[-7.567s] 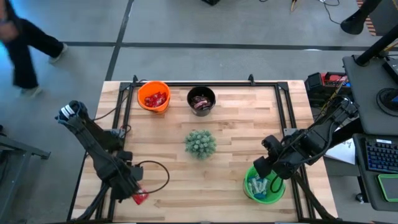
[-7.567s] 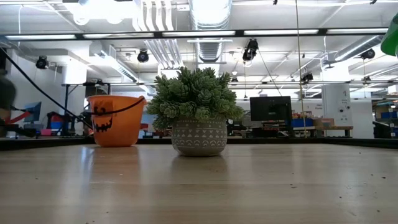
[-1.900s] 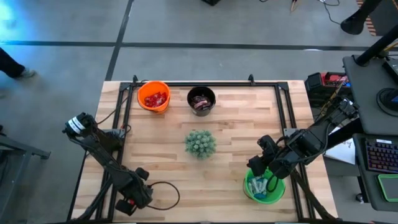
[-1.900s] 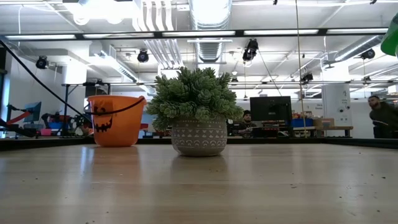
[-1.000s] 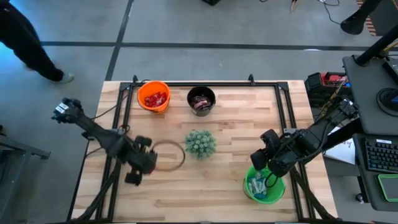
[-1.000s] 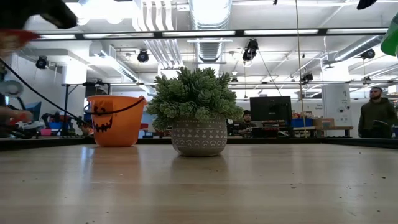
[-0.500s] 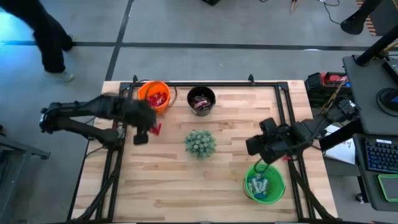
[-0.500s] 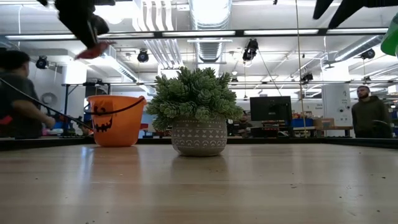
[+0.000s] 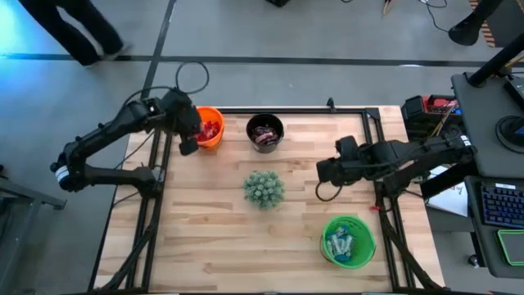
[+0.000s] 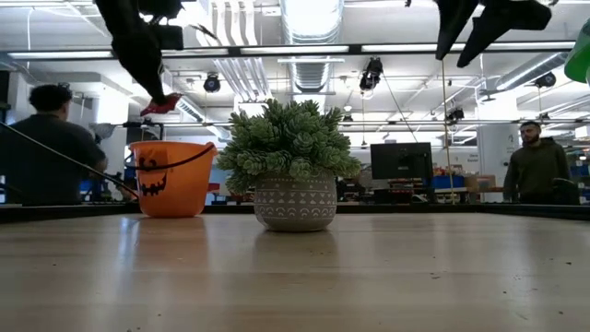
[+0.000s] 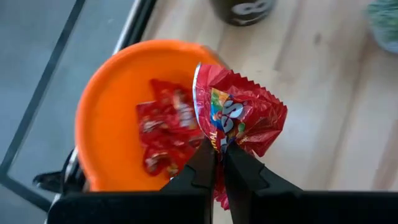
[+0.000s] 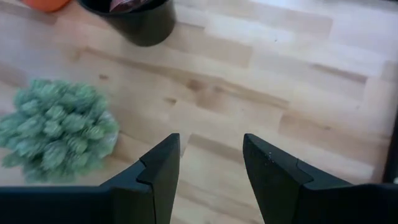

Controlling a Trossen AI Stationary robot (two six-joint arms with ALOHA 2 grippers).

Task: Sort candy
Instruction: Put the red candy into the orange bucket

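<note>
Red candy (image 11: 239,121) clamped in the left pincer (image 11: 219,163) above the orange bucket (image 9: 208,127) — right pincer (image 12: 210,163) spread, empty.

Low view: green bucket (image 10: 583,51) cut off at right edge, just a sliver. Black bucket (image 12: 134,18) cropped in right wrist view; its candy too small to identify. Plant (image 12: 53,127) blurred there.
</note>
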